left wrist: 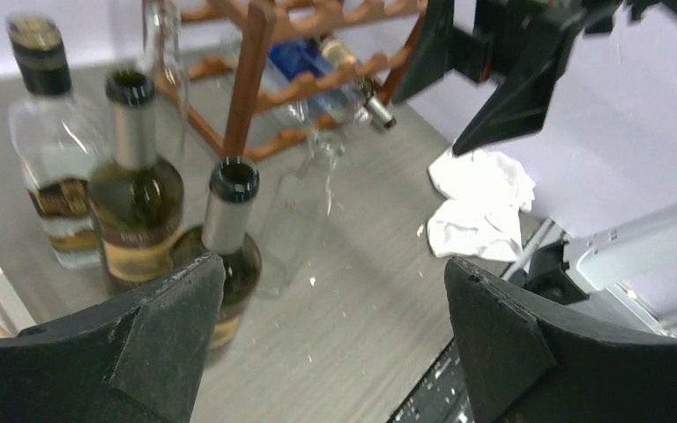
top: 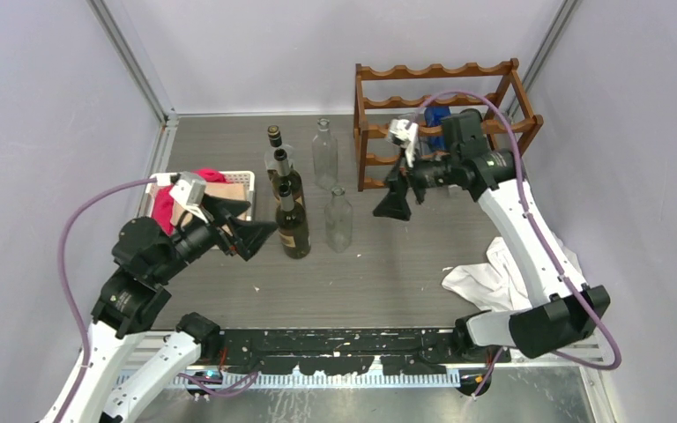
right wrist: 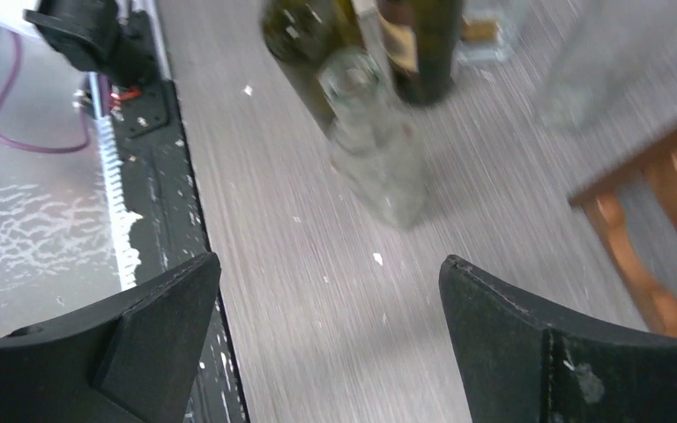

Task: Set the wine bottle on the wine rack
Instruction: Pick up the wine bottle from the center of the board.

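- The left gripper [top: 254,240] hovers just left of the nearer of two dark green wine bottles [top: 293,231]. Its fingers are spread wide and hold nothing.
- The right gripper [top: 398,189] hangs in front of the wine rack [top: 435,70], near its left front post, with its jaws wide apart and empty.
- The wine rack stands at the back right of the table [top: 379,282]. A blue-labelled bottle [top: 436,117] lies on its side on a tier below the top one.
- Both green wine bottles stand upright on the table, left of the rack, one behind the other.
- A dark-capped clear bottle [top: 274,145] stands behind them, and clear glass bottles [top: 338,222] stand to their right.
- A white cloth [top: 485,278] lies crumpled beside the right arm.
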You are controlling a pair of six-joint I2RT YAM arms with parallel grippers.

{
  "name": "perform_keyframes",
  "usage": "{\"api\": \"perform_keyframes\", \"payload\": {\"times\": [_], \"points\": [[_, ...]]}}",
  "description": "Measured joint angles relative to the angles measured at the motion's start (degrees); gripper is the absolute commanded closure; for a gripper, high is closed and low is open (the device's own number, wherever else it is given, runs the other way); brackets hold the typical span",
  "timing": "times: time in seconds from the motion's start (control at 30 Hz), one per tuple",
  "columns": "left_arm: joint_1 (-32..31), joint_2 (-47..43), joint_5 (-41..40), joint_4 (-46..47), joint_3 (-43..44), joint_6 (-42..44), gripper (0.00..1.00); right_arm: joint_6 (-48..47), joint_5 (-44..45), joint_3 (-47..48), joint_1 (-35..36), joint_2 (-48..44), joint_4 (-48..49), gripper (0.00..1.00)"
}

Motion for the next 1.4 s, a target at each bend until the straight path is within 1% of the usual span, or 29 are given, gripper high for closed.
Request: {"api": "perform_keyframes", "payload": {"times": [0.13,0.2,0.3,0.5,0.57,0.7,0.77,0.83,0.9,1.0,1.03,1.1,1.13,1.2,1.27,1.3,1.33,1.4], "points": [[0.0,-2.6,1.55,0.31,-6.36,-3.26,0.05,4.2,3.76,8.5,8.94,4.63,-0.04,0.0],[0.0,-5.07,2.45,1.86,-10.38,-5.33,0.04,6.78,8.11,11.72,12.87,6.93,0.02,0.0],[0.0,-9.03,3.48,3.74,-15.1,-8.33,0.04,9.64,13.97,15.06,16.59,10.47,0.09,0.0],[0.0,-12.72,3.43,5.16,-18.36,-12.07,0.04,12.85,28.46,19.12,24.55,17.25,0.02,0.01],[0.0,-13.35,3.39,5.42,-18.86,-12.79,0.04,13.33,32.06,19.89,26.43,18.88,0.0,0.1],[0.0,-13.53,3.37,5.99,-19.87,-13.62,0.04,14.05,37.44,22.05,28.92,21.79,-0.35,0.36],[0.0,-13.53,3.39,6.1,-20.33,-13.99,0.05,14.36,39.1,22.38,29.24,22.45,-0.52,0.44],[0.0,-13.46,3.45,6.16,-20.65,-14.08,0.05,14.53,40.44,22.38,29.29,22.71,-1.07,0.49],[0.0,-13.29,3.72,6.25,-20.87,-14.1,0.06,14.71,41.38,22.38,29.29,22.71,-1.7,0.57],[0.0,-12.07,5.16,6.6,-21.05,-14.1,0.09,14.78,42.01,22.05,29.29,22.47,-1.95,0.78],[0.0,-11.21,6.03,6.73,-21.05,-14.1,0.1,14.88,42.16,21.66,29.27,22.12,-1.75,0.83],[0.0,-9.33,7.87,7.34,-21.11,-14.12,0.14,14.93,41.72,20.55,28.98,21.07,-1.73,0.89],[-0.02,-8.15,9.38,7.87,-21.14,-14.12,0.14,14.91,41.2,19.91,28.5,20.44,-1.86,0.9],[-0.72,-5.6,11.96,9.09,-21.14,-13.86,0.15,14.95,38.51,18.71,27.23,19.17,-2.64,0.95],[-4.04,-2.82,12.74,9.81,-21.14,-12.41,0.14,15.15,34.56,17.46,24.87,17.81,-3.8,0.99],[-7.39,-1.64,12.39,9.97,-21.11,-11.23,0.13,15.13,32.04,16.61,23.15,16.98,-4.46,0.99],[-10.84,-0.74,11.96,10.03,-21.05,-10.23,0.13,15.15,30.01,15.85,21.44,16.2,-5.03,0.99],[-21.14,2.23,8.26,9.6,-20.09,-6.43,0.12,14.95,25.2,14.08,16.74,14.32,-6.36,0.99]]}}
